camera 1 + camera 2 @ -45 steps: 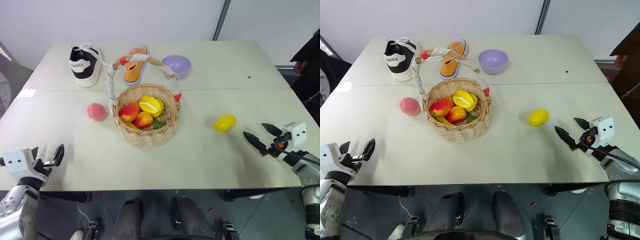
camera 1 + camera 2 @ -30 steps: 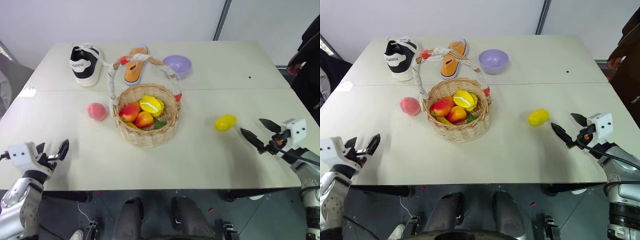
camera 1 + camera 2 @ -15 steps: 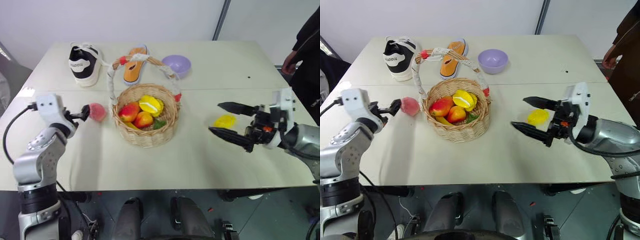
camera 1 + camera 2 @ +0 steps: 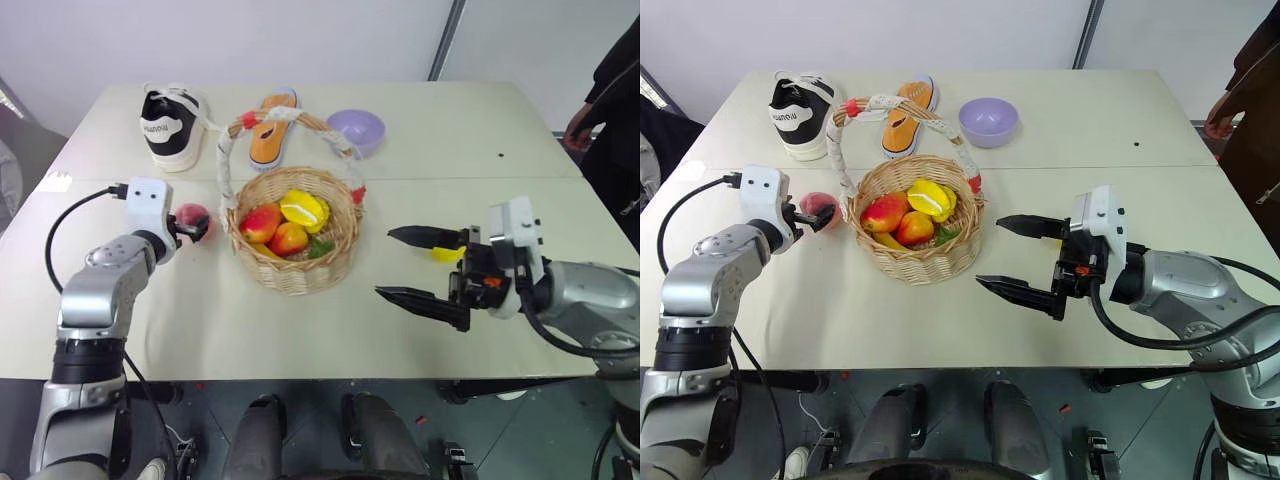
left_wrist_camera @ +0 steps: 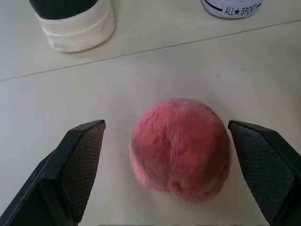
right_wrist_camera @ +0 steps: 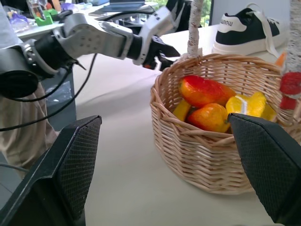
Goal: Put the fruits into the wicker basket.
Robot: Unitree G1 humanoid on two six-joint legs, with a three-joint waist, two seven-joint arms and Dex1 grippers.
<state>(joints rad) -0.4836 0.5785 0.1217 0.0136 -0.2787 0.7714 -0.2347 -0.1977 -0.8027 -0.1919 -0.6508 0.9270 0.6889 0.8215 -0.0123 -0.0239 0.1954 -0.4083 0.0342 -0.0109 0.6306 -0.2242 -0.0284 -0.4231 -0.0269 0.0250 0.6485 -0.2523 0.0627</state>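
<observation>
Two mangoes (image 4: 275,230) in wicker basket (image 4: 295,270); one peach (image 5: 181,148) between apart left pincer (image 5: 178,172); right pincer (image 4: 410,265) apart.

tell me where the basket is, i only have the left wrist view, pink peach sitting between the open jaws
Observer: The wicker basket stands right beside the peach, on the peach's side toward the robot's right.
Operator: anything in it yet
Observer: Yes, two red-orange mangoes and a yellow ridged fruit lie inside.
Operator: any other fruit outside it
Observer: One, a yellow lemon on the table to the basket's right, partly hidden behind the right gripper, whose jaws stand open.
</observation>
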